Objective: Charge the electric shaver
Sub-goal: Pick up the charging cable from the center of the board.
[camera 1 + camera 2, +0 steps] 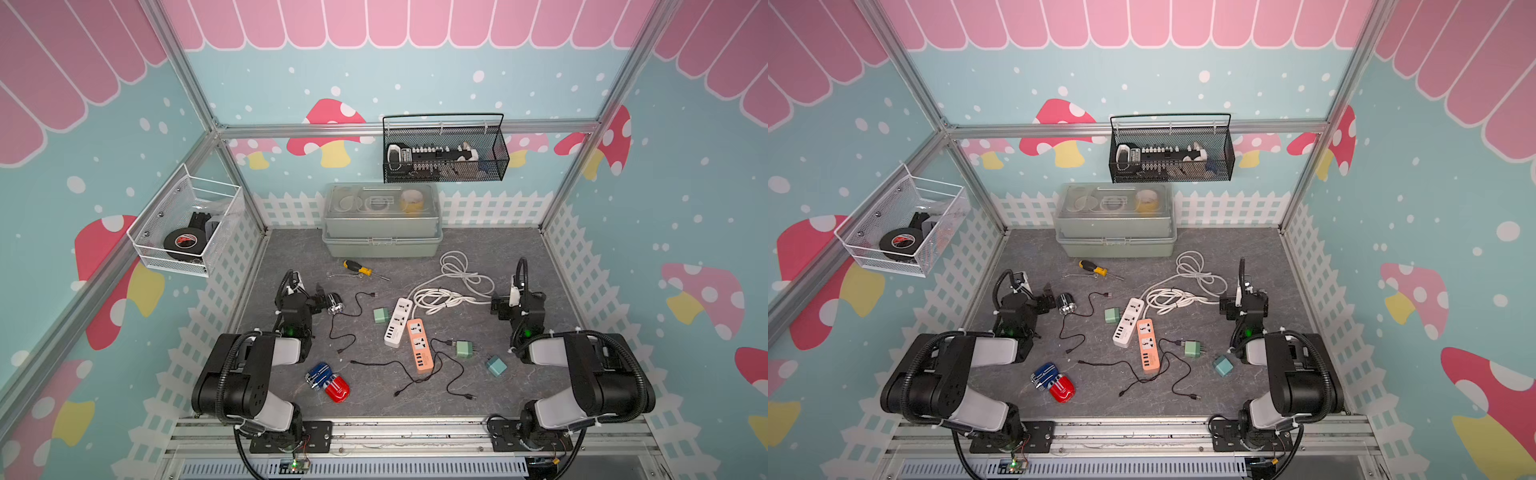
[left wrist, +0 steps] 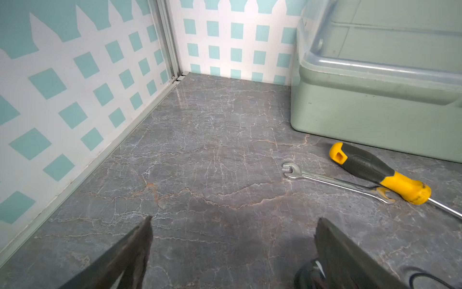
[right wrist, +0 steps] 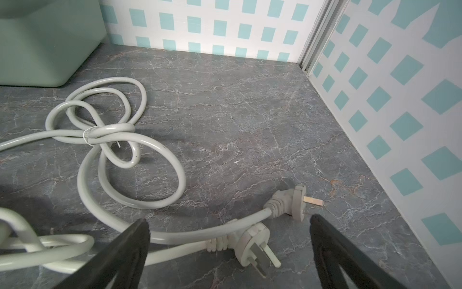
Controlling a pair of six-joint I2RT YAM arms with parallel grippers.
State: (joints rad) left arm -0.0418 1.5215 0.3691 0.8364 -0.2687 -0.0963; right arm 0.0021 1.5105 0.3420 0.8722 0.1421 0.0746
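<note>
The left end effector (image 2: 232, 225), wide open and empty, hovers just beside the black shaver (image 1: 335, 304) on the bench (image 1: 291, 257), probably poised to grasp it. The right end effector (image 3: 228, 225), equally open and empty, hangs above the white plugs (image 3: 252, 246), likely to power a strip (image 1: 398, 322).

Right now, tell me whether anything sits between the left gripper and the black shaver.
Nothing visible does. The open left gripper sits right next to the black shaver, with only bare tabletop between them; the thin black cable lies on the shaver's other side.
</note>
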